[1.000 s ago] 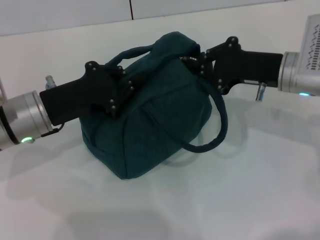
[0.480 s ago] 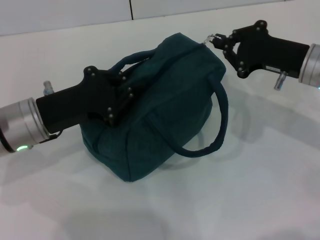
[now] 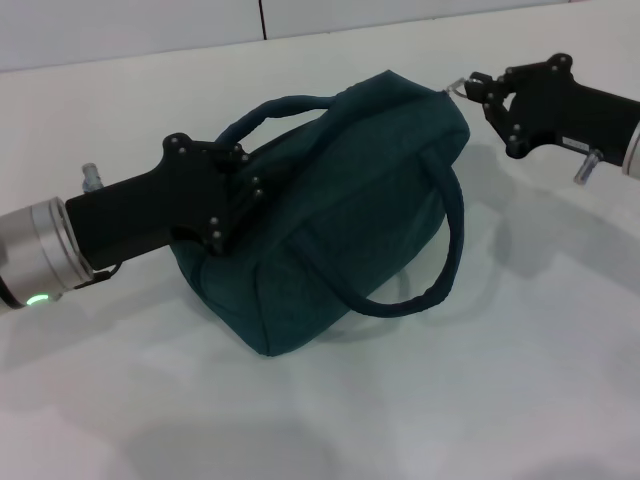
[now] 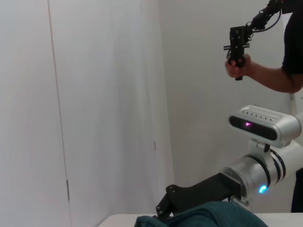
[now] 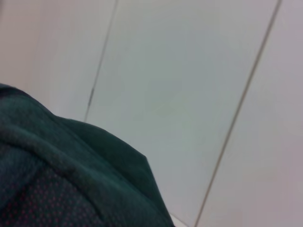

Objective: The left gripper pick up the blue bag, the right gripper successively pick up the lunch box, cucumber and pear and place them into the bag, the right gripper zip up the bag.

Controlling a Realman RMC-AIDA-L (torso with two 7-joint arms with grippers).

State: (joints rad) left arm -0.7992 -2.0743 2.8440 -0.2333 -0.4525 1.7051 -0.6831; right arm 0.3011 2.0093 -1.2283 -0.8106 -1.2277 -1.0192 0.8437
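Observation:
The blue bag (image 3: 340, 210) lies on the white table, its top closed, one handle arching over it and the other hanging down its front. My left gripper (image 3: 240, 195) is shut on the bag's left end. At the bag's far right top corner, my right gripper (image 3: 478, 90) is shut on the small metal zipper pull (image 3: 458, 86). The left wrist view shows the bag's top (image 4: 208, 216) with the right gripper (image 4: 165, 205) at its end. Dark fabric of the bag (image 5: 57, 175) fills the lower part of the right wrist view. The lunch box, cucumber and pear are out of view.
The white table (image 3: 480, 380) spreads in front of and to the right of the bag, with a white wall (image 3: 130, 30) behind it. In the left wrist view a person (image 4: 284, 56) stands behind the robot holding a hand-held device.
My right gripper has travelled right along the bag's top with the zipper pull, reaching the far right corner. The bag has stretched and shifted to the right. The left gripper keeps its hold.

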